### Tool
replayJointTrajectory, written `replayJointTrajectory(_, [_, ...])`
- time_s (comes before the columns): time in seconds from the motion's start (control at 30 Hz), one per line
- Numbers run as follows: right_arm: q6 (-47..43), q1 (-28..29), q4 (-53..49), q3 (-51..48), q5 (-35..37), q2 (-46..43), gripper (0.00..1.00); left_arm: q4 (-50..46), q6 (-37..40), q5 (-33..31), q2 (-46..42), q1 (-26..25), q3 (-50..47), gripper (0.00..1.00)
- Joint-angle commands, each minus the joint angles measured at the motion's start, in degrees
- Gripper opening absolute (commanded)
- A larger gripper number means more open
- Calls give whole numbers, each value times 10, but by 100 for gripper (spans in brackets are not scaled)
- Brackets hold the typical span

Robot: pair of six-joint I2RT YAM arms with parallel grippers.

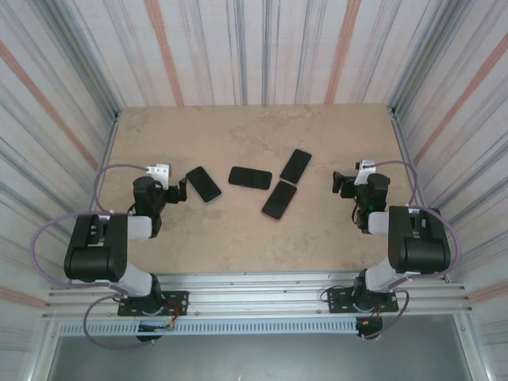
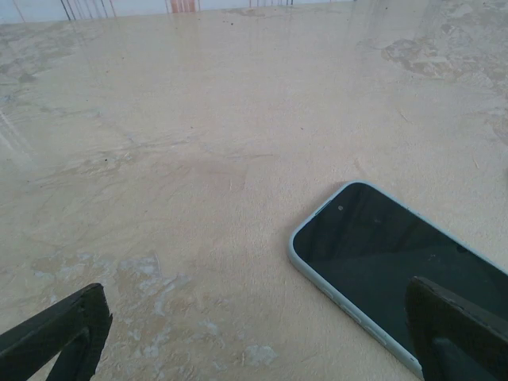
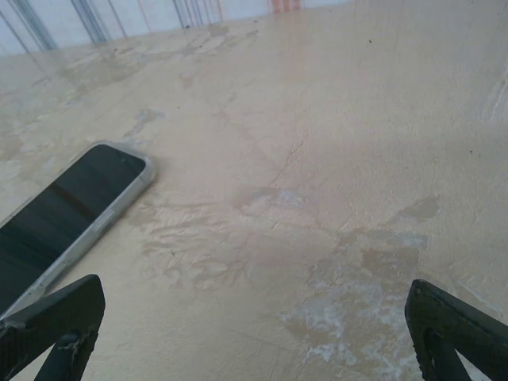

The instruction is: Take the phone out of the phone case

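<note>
A beige, mottled table (image 1: pixel 238 135) stands between striped walls (image 1: pixel 254 48); metal rails (image 1: pixel 254 287) run along its near edge.

Phone (image 2: pixel 389 266) cropped at right edge, corner behind tool finger (image 2: pixel 456 333).

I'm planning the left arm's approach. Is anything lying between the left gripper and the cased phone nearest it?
Nothing visible does. The left gripper is open close beside the leftmost phone. In the left wrist view, only table surface lies between its fingers and the phone's cased corner.
</note>
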Motion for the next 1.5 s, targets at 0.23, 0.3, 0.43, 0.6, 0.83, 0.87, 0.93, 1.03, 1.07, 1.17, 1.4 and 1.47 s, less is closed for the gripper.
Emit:
replayJointTrajectory(0.23, [-13, -2, 1, -2, 1, 4, 99, -1, -4, -8, 2, 5, 9, 99])
replayJointTrajectory(0.3, [-12, -2, 1, -3, 1, 4, 99, -1, -4, -8, 2, 4, 10, 99])
replayJointTrajectory(0.43, [-12, -3, 1, -2, 0, 4, 99, -1, -4, -7, 2, 5, 10, 99])
replayJointTrajectory(0.6, [-13, -2, 1, -2, 1, 5, 99, -2, -4, -8, 2, 4, 10, 99])
replayJointTrajectory(0.83, [-12, -3, 5, -4, -2, 1, 99, 7, -2, -7, -8, 3, 3, 99])
replayJointTrajectory(0.87, [-13, -3, -3, -4, -5, -6, 99, 1, -1, -22, -23, -2, 1, 99])
replayJointTrajectory(0.93, [-14, -2, -27, 0, -5, -27, 99, -44, 4, -59, -67, -17, 6, 99])
replayJointTrajectory(1.03, [-18, -2, -108, 20, -14, -81, 99, -147, 2, -87, -137, -33, 33, 98])
replayJointTrajectory(1.07, [-18, -3, -139, 29, -19, -100, 99, -184, -4, -92, -157, -39, 45, 99])
replayJointTrajectory(1.17, [1, -4, -196, 41, -37, -155, 99, -287, -28, -107, -207, -57, 80, 99])
replayJointTrajectory(1.4, [38, 2, -359, 105, -142, -245, 99, -528, -186, -119, -246, -83, 191, 99])
replayJointTrajectory(1.47, [40, 11, -411, 135, -174, -257, 99, -586, -239, -122, -235, -95, 223, 99])
